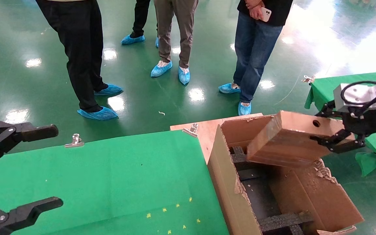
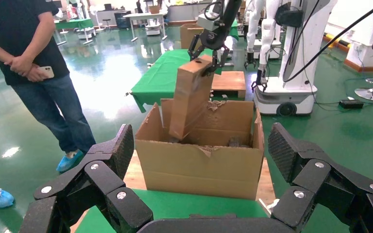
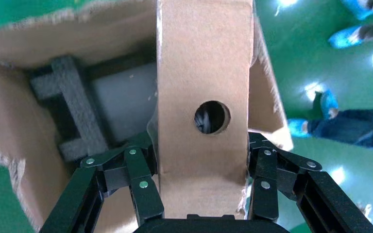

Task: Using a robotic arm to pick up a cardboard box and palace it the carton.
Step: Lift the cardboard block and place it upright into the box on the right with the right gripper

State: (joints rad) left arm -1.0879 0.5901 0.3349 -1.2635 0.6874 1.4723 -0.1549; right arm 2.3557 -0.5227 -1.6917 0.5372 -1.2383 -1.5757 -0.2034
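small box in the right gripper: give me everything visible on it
The box is a flat, rectangular brown cardboard piece with scuffed, tape-marked faces and a round hole in one narrow side. The right gripper is shut on that holed end, a finger on each broad face. The box hangs tilted, its lower end dipping into the open carton, above the black foam inserts. Whether it touches the foam or the carton wall cannot be told.

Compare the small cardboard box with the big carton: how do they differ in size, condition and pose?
The cardboard box is small, closed and tilted, gripped by the right gripper. The carton is far larger, open-topped, ragged-edged, and holds black foam. Both are brown cardboard.
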